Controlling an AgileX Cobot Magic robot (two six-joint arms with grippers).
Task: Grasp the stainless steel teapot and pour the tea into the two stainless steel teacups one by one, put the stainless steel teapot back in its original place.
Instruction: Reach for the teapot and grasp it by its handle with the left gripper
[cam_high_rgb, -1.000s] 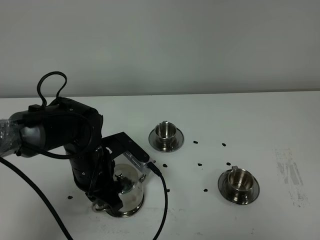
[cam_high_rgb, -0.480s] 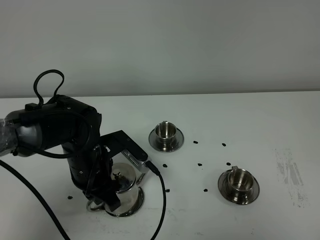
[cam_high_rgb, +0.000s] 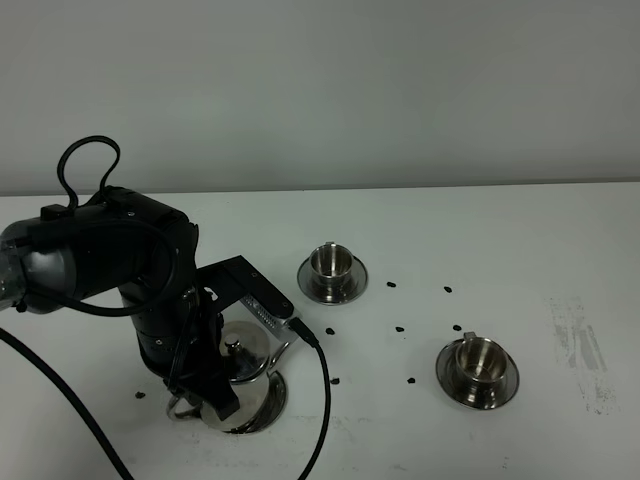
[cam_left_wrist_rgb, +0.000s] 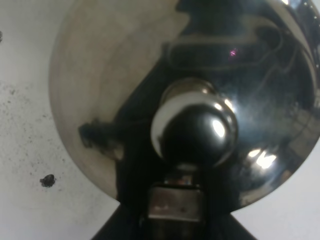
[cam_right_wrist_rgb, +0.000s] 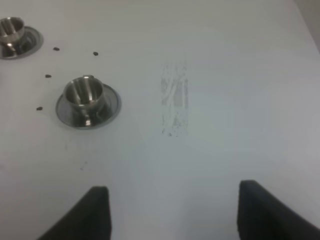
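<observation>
The stainless steel teapot (cam_high_rgb: 245, 375) is at the front left of the table, over a round steel saucer, the original place (cam_high_rgb: 276, 398), whose rim shows on the pot's right. My left gripper (cam_high_rgb: 200, 398) is shut on the teapot's loop handle. In the left wrist view the mirror-polished lid and its knob (cam_left_wrist_rgb: 194, 131) fill the picture. I cannot tell whether the pot touches the saucer. Two stainless steel teacups on saucers stand to the right, one farther back (cam_high_rgb: 333, 264) and one nearer (cam_high_rgb: 478, 360). My right gripper (cam_right_wrist_rgb: 177, 215) hangs open above bare table, right of the nearer cup (cam_right_wrist_rgb: 83, 92).
Small dark specks (cam_high_rgb: 400, 329) lie scattered between the cups and the pot. A grey scuff mark (cam_high_rgb: 580, 350) smears the table at the right. A black cable (cam_high_rgb: 325, 400) loops from the left arm down to the table's front edge.
My left arm has shifted a little to the left and up, and the teapot in its grip has moved with it. The cups and the right gripper have not moved.
</observation>
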